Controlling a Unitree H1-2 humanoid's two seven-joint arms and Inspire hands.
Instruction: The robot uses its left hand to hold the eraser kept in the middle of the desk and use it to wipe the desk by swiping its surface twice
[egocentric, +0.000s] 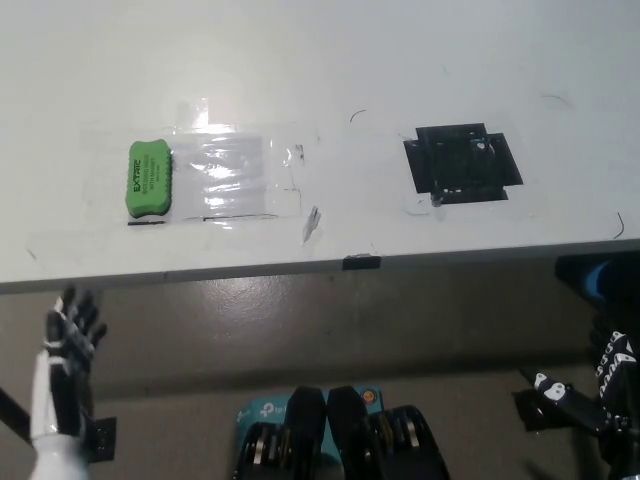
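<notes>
**Left hand yet to reach**

The green eraser lies untouched on the worktop, left of centre beside a clear taped patch. The left hand is held up in front of the edge, fingers spread, empty. Next: lift, reach forward, grasp. The right hand rests low right, seemingly idle; its fingers are unclear.

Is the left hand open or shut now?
Open. The left hand is held up in front of the desk edge with its fingers spread and holds nothing. The eraser lies untouched on the desk.
</notes>
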